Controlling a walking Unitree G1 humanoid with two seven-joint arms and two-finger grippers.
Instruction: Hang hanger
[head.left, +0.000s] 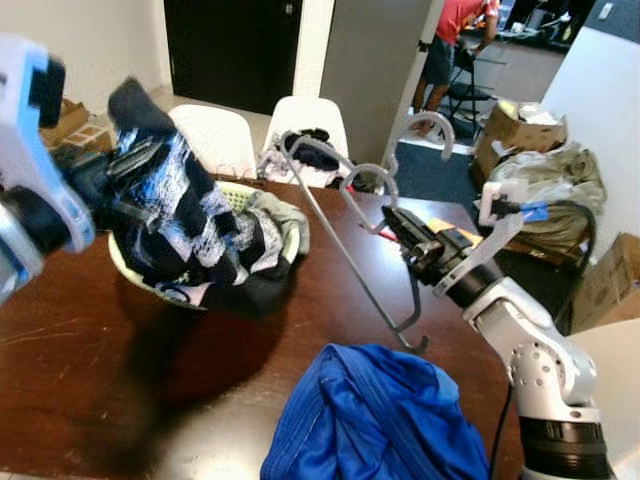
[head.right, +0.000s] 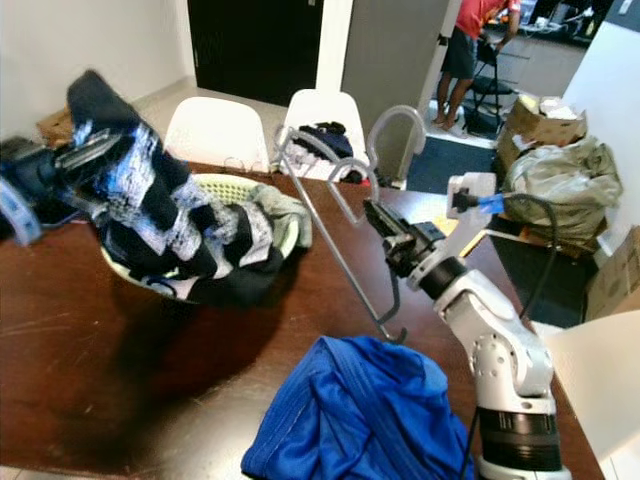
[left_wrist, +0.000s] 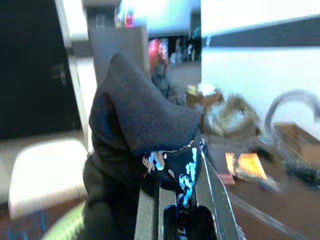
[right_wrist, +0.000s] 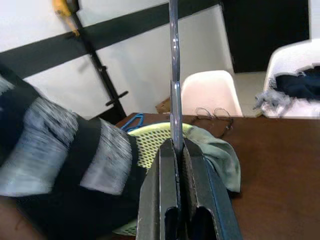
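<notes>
- Over the dark wooden bench (head.left: 60, 350), I am holding two things up at once, one in each gripper.
- My right gripper (head.left: 408, 236) is reaching out above the bench's right half, its jaws pinched tight on the hanger (head.left: 330, 215); the right wrist view is showing the thin metal bar running straight up from between the closed fingers (right_wrist: 160, 190).
- That hanger is tilting in the air, hook end up toward the white chairs (head.left: 312, 125), lower corner hanging just above the blue garment (head.left: 375, 420).
- The blue garment is lying crumpled at the bench's near edge.
- My left gripper (left_wrist: 182, 210) is raised at the left, its jaws clamped on a black, white and blue patterned garment (head.left: 185, 215).
- This cloth is draping down into the pale green basket (head.left: 285, 215), which is sitting on the bench with more clothes piled inside.
- Beyond the bench, a person (head.left: 455, 40) in a red top is standing by a chair, and cardboard boxes (head.left: 525, 125) are sitting off to the right.
</notes>
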